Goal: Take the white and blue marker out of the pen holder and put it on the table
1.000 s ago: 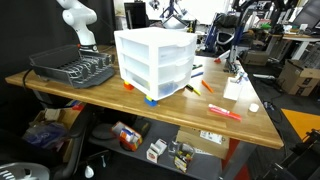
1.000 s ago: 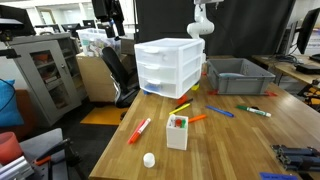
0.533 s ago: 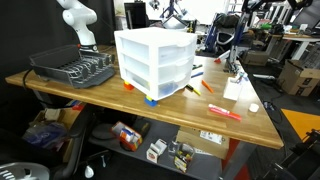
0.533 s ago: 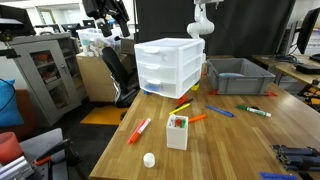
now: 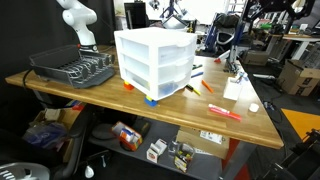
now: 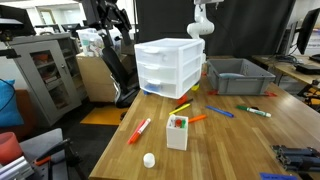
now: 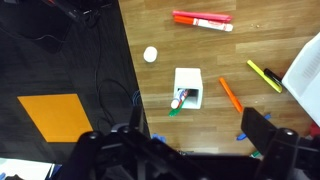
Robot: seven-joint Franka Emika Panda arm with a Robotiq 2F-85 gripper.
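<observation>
While gripper (image 7: 192, 142) hangs wide open, white square pen holder (image 7: 187, 88) stands on light-brown wooden table (image 7: 200, 45)

In the wrist view the claw (image 7: 178, 135) is cut off by the lower edge, and only its wide-spread fingers (image 7: 268, 135) are seen. The drawer unit (image 7: 306, 70) is clipped by the right edge. The markers (image 7: 179, 99) standing in the pen holder (image 7: 187, 88) are too small for white and blue to be made out.
</observation>
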